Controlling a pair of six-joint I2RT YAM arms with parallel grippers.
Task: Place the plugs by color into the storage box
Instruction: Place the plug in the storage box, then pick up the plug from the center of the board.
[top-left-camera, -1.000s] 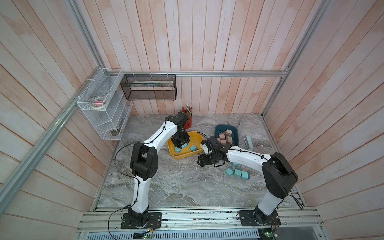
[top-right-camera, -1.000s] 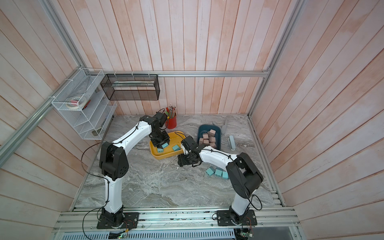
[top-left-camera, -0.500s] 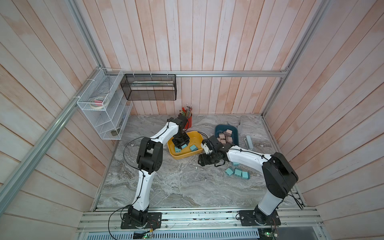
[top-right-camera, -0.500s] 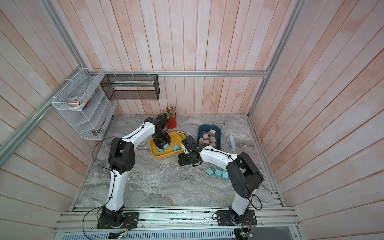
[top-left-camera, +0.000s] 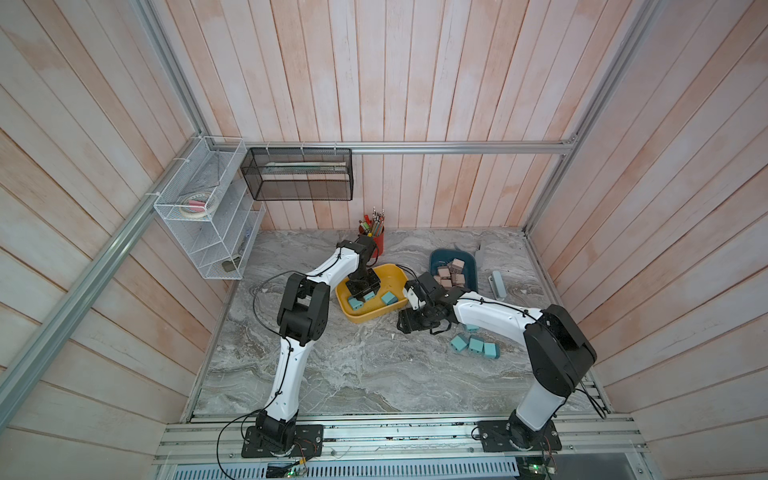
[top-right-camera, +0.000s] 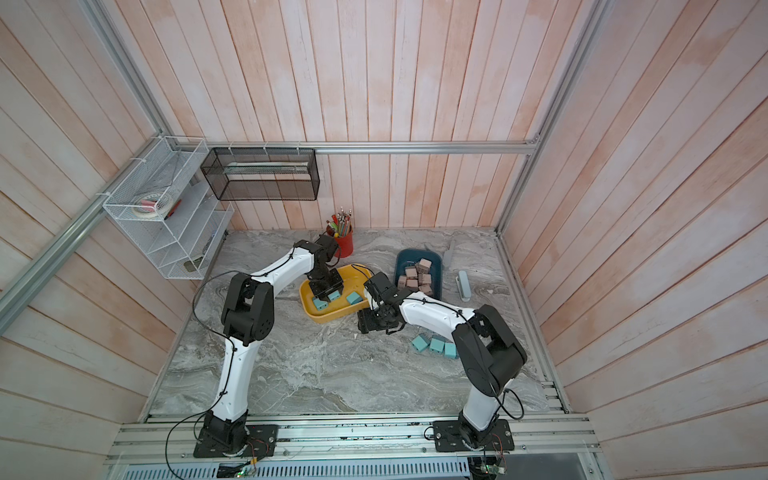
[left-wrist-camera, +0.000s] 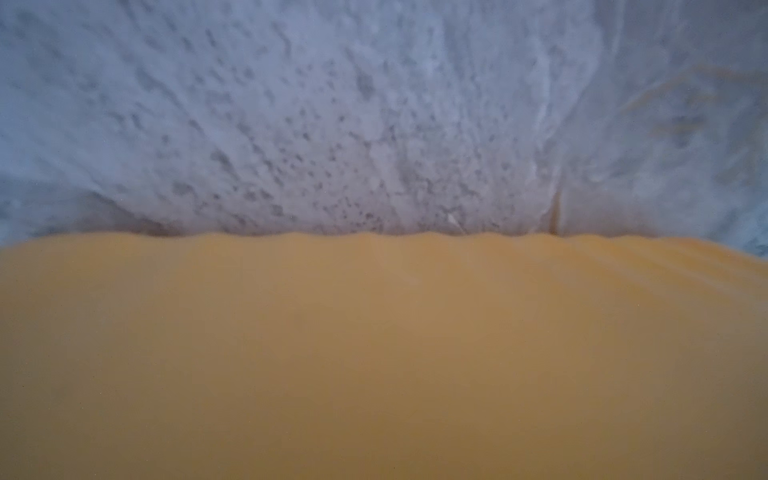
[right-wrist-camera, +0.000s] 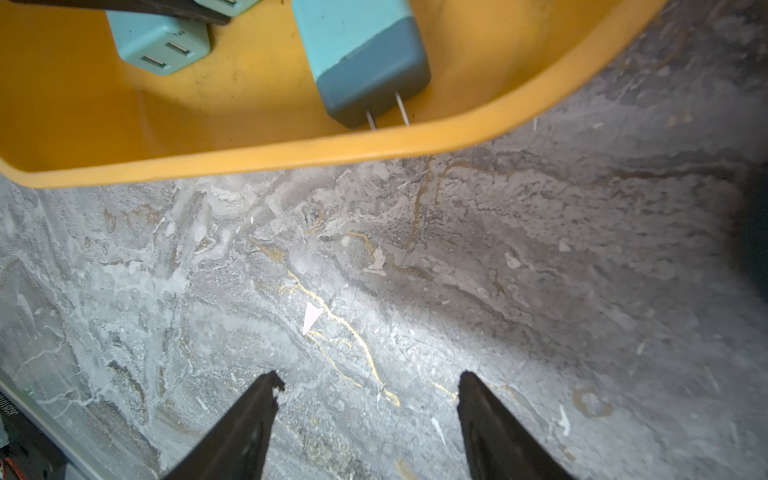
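In the yellow tray (top-left-camera: 367, 318), left gripper (top-left-camera: 363, 295), wrist straight down

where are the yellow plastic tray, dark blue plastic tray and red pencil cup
yellow plastic tray (top-left-camera: 368, 318), in a top view, near outer wall
dark blue plastic tray (top-left-camera: 445, 257), in a top view, bare far end
red pencil cup (top-left-camera: 378, 247), in a top view, side wall
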